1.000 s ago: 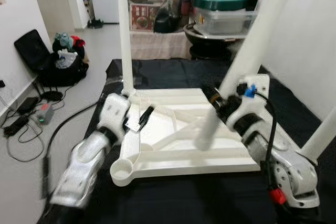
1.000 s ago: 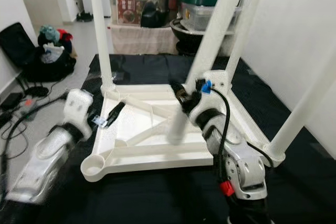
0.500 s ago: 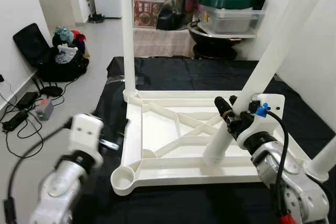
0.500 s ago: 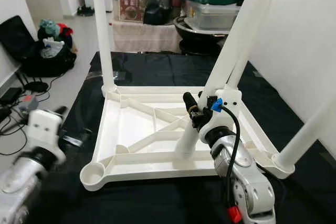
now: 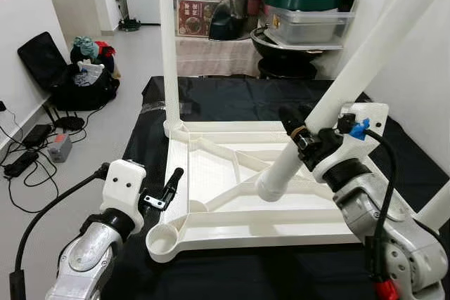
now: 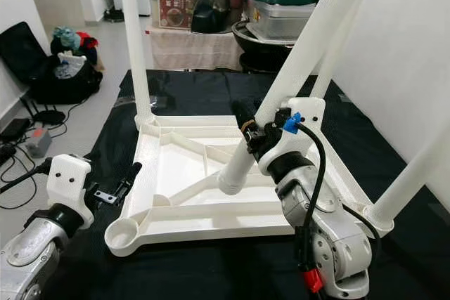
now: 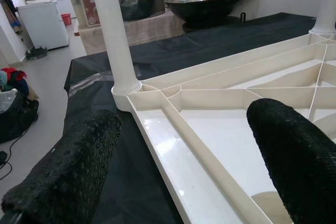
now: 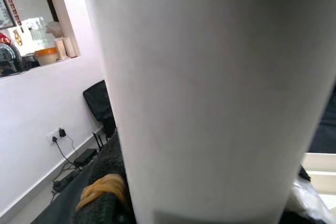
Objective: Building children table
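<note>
— Lying upside down on a black cloth [image 5: 232, 100], the white tabletop [image 5: 211, 173] shows its ribs. What is at its left side?

— The left gripper [image 5: 171, 182] hangs just beside the left edge of the tabletop, near the empty round socket [image 5: 164, 238] at the front left corner. Its two black fingers [image 7: 79, 161] are spread wide apart and hold nothing; in the left wrist view one finger is over the cloth and the other over the tabletop.

— And behind it?

— One white leg [image 5: 168, 47] stands upright in the far left corner of the tabletop.

— What does the other arm do?

— The right gripper [image 6: 247, 133] is closed around the loose leg [image 6: 295, 61]. This leg is tilted, with its lower end in the air above the middle of the tabletop, and its upper end leans up to the right.

— Anything more on the right?

— Another leg [image 6: 411, 170] rises from the front right corner of the tabletop. Beyond the far edge are storage boxes [image 5: 306, 22].
</note>
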`<state>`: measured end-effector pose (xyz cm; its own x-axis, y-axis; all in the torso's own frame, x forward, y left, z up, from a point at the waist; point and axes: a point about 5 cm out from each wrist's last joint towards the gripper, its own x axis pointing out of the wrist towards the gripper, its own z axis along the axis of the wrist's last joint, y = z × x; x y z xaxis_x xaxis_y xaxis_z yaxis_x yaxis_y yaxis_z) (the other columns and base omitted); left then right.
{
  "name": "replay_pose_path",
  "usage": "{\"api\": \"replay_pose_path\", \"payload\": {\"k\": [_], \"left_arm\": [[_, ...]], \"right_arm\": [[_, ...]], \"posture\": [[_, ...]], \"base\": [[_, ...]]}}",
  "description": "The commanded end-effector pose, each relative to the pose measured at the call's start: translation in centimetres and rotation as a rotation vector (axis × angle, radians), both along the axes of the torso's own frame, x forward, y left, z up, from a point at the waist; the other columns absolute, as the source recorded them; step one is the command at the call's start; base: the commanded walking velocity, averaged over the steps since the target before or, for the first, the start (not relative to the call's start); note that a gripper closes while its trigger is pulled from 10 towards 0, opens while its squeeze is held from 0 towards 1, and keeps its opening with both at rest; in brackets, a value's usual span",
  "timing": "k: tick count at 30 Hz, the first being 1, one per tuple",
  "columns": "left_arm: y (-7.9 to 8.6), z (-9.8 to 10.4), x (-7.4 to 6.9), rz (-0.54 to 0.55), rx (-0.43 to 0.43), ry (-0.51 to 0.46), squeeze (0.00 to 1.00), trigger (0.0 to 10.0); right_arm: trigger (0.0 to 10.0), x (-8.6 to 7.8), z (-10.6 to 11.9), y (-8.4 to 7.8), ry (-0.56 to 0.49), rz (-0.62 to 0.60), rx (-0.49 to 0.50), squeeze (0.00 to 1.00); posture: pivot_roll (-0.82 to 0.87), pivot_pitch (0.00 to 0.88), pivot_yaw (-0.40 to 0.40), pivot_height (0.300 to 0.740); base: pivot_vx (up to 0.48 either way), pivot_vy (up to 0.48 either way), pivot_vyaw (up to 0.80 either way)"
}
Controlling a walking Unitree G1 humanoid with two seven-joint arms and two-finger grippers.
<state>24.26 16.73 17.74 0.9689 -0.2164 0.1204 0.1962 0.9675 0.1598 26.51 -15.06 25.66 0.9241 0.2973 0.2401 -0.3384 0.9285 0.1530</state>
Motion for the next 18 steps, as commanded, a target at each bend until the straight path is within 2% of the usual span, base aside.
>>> {"api": "replay_pose_path", "payload": {"k": [1,9,16,17,18], "left_arm": [[-0.03,0.03,-0.20,0.008,-0.009,0.008,0.00,10.0],[-0.18,0.20,-0.03,0.002,-0.006,0.007,0.00,10.0],[-0.44,0.31,0.07,-0.011,-0.002,0.005,0.00,10.0],[-0.42,0.31,0.09,-0.011,-0.001,0.005,0.00,10.0],[-0.42,0.35,0.12,-0.012,0.010,0.002,0.00,10.0]], "right_arm": [[10.0,0.00,-0.19,-0.15,0.011,0.003,0.010,0.00],[10.0,0.38,-0.52,0.18,0.019,0.011,0.002,0.00],[10.0,0.56,-0.84,0.46,0.034,0.014,-0.006,0.00],[10.0,0.57,-0.89,0.52,0.039,0.019,-0.001,0.00],[10.0,0.56,-0.91,0.64,0.037,0.030,-0.030,0.00]], "posture": [[0.12,0.000,-0.097,0.740],[0.12,0.000,-0.101,0.740],[0.13,0.000,-0.101,0.740],[0.13,0.000,-0.098,0.740],[0.13,0.000,-0.097,0.740]], "base": [[0.000,0.251,0.00],[0.000,0.256,0.00],[0.000,0.329,0.72],[0.000,0.240,0.00],[0.000,0.000,0.80]]}}
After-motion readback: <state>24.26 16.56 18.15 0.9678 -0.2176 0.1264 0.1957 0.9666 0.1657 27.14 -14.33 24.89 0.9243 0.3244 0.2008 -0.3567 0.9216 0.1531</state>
